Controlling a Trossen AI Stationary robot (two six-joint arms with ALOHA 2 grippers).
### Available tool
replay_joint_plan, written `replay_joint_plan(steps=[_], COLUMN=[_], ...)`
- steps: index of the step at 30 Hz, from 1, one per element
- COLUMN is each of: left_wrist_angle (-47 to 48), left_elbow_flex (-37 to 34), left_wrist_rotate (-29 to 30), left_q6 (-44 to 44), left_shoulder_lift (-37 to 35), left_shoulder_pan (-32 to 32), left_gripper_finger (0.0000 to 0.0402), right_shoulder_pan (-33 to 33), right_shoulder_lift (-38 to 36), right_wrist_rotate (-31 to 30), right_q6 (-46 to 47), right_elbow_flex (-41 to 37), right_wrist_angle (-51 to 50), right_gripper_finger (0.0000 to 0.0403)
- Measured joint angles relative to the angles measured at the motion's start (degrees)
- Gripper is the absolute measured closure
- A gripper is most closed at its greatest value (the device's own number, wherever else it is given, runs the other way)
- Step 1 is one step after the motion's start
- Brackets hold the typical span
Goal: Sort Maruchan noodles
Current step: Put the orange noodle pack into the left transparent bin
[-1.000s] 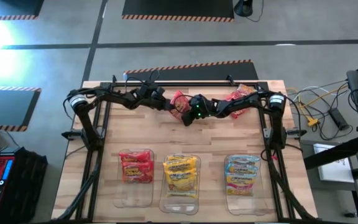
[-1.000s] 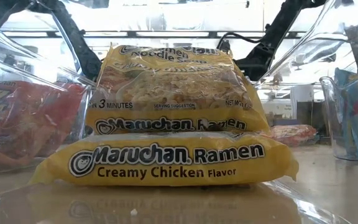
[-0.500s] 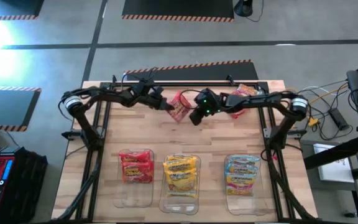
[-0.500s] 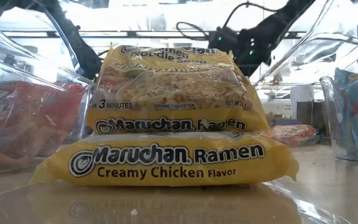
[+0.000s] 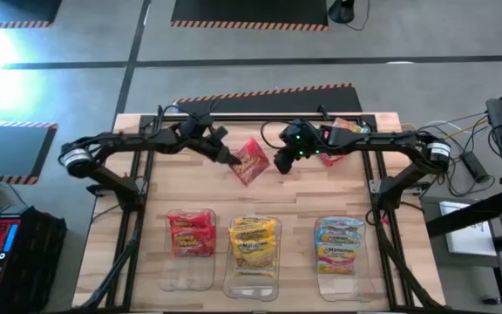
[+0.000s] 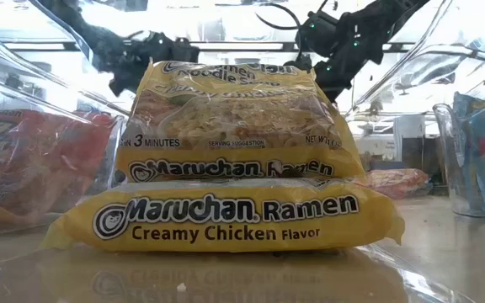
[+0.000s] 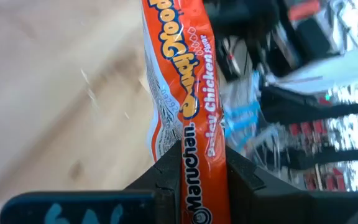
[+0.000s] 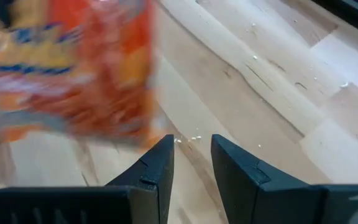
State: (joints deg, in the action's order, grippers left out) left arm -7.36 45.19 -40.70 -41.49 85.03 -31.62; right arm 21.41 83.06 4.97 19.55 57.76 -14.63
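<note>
Left fingers (image 7: 204,171) clamped, right fingers (image 8: 191,165) empty

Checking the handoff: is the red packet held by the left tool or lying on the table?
Held. The left tool is shut on the red packet; its fingers pinch one end.

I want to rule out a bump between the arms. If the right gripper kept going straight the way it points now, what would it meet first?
Probably the table top: the red packet held by the left gripper hangs off to one side of the right gripper's path.
</note>
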Motion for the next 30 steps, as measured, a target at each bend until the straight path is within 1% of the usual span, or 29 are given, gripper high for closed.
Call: replay_joint_plan(steps=[3, 6, 10, 12, 17, 20, 22, 26, 28, 30], left_wrist_angle=[5.84, 8.79, 11.52, 14.01, 21.40, 28.21, 33.97, 44.47, 47.60, 48.79], left_elbow_flex=[0.00, 0.00, 0.00, 0.00, 0.00, 0.00, 0.00, 0.00, 0.00, 0.00], left_wrist_rotate=[1.80, 3.61, 4.71, 4.70, 3.24, 3.33, 6.62, 16.34, 20.64, 24.02], left_q6=[-0.91, -1.57, -2.39, -2.42, 3.12, 5.04, 5.04, 4.21, 2.90, 1.58], left_shoulder_lift=[-4.25, -8.32, -12.63, -14.52, -20.20, -24.61, -27.28, -31.29, -32.65, -33.57], left_shoulder_pan=[3.34, 7.06, 12.16, 14.78, 22.21, 27.12, 31.04, 39.62, 43.81, 47.59], left_gripper_finger=[0.0350, 0.0350, 0.0350, 0.0350, 0.0350, 0.0350, 0.0350, 0.0350, 0.0350, 0.0350], right_shoulder_pan=[0.01, 0.00, 0.00, 0.00, -0.07, -0.15, -0.36, -1.22, -1.83, -2.47], right_shoulder_lift=[-1.17, -2.28, -3.14, -3.23, -3.03, -2.50, -2.16, -1.74, -1.70, -1.67], right_wrist_rotate=[0.08, 0.11, 0.15, 0.12, 0.00, -0.01, -0.07, -0.34, -0.45, -0.45], right_q6=[-0.07, -0.26, -0.01, 1.72, 3.98, 7.73, 9.05, 10.45, 10.49, 10.98], right_elbow_flex=[0.00, -0.01, 0.00, 0.00, 0.00, 0.00, 0.00, 0.00, 0.00, 0.00], right_wrist_angle=[-3.26, -5.26, -4.68, -4.38, -4.38, -4.39, -4.39, -4.40, -4.41, -4.40], right_gripper_finger=[0.0305, 0.0305, 0.0305, 0.0305, 0.0305, 0.0305, 0.0305, 0.0305, 0.0305, 0.0305])
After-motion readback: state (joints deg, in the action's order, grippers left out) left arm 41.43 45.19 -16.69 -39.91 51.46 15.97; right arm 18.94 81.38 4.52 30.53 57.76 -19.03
